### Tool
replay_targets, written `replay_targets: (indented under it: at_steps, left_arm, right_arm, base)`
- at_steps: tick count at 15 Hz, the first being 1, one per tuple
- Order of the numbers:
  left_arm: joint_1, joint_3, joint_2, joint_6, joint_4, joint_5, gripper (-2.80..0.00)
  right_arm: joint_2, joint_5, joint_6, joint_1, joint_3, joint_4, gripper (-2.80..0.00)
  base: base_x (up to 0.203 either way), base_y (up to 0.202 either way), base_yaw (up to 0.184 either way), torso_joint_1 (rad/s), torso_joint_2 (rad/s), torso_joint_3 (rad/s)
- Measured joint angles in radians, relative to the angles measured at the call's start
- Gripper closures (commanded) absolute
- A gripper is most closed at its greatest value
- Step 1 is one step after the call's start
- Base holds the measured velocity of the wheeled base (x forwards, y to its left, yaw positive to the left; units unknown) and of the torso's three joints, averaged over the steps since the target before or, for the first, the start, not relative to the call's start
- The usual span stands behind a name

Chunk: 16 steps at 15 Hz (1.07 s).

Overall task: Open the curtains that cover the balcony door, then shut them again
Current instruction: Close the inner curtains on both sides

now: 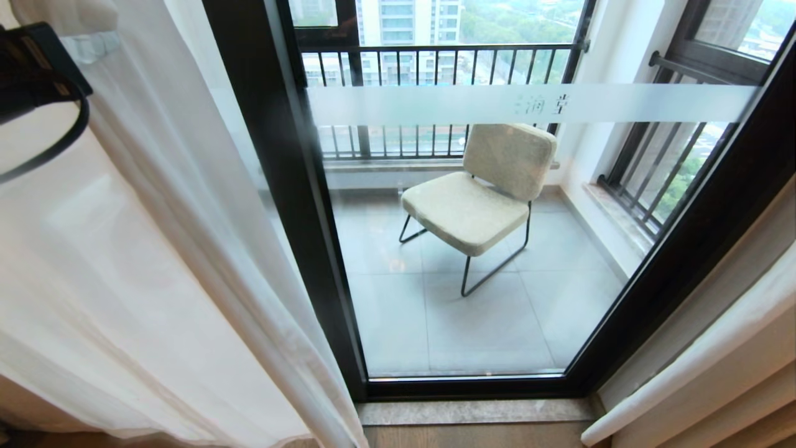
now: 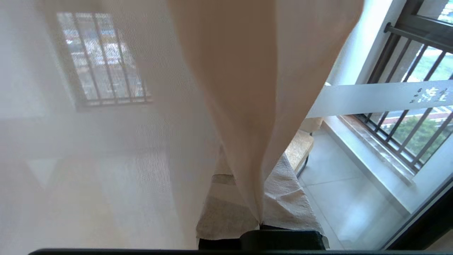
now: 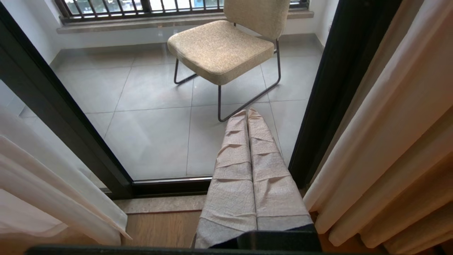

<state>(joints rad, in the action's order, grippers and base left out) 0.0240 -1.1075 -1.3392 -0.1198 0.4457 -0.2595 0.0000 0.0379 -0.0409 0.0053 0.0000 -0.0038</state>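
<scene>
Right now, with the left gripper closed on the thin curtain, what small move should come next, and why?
Probably draw the sheer curtain a little toward the robot's right, across the balcony door. The left gripper is shut on a fold of it, the middle glass pane stands uncovered, and the right gripper is shut and holds nothing.

The balcony door was seen uncovered at centre, the sheer curtains gathered at nine o'clock, a chair visible behind the glass.

White sheer veils left end effector fingertips; frosted-band characters illegible.
</scene>
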Motion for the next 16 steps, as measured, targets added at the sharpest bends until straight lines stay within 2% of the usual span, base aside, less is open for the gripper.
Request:
replay_targets:
  at_steps: [7,10,12,16]
  left_arm:
    - [-0.002,-0.106,-0.061,-0.001,-0.001,0.006,0.00]
    - [-0.025,-0.154,-0.093,-0.001,-0.003,0.010,0.00]
    - [-0.071,-0.206,-0.125,0.000,-0.006,0.011,0.00]
    - [-0.212,-0.270,-0.185,0.002,-0.008,0.033,0.00]
  right_arm:
    - [0.000,0.000,0.000,0.000,0.000,0.000,0.00]
    - [0.000,0.000,0.000,0.000,0.000,0.000,0.00]
    - [0.000,0.000,0.000,0.000,0.000,0.000,0.00]
    - [0.000,0.000,0.000,0.000,0.000,0.000,0.00]
  base:
    - [0.000,0.000,0.000,0.000,0.00,0.000]
    - [0.000,0.000,0.000,0.000,0.00,0.000]
    - [0.000,0.000,0.000,0.000,0.00,0.000]
    - [0.000,0.000,0.000,0.000,0.00,0.000]
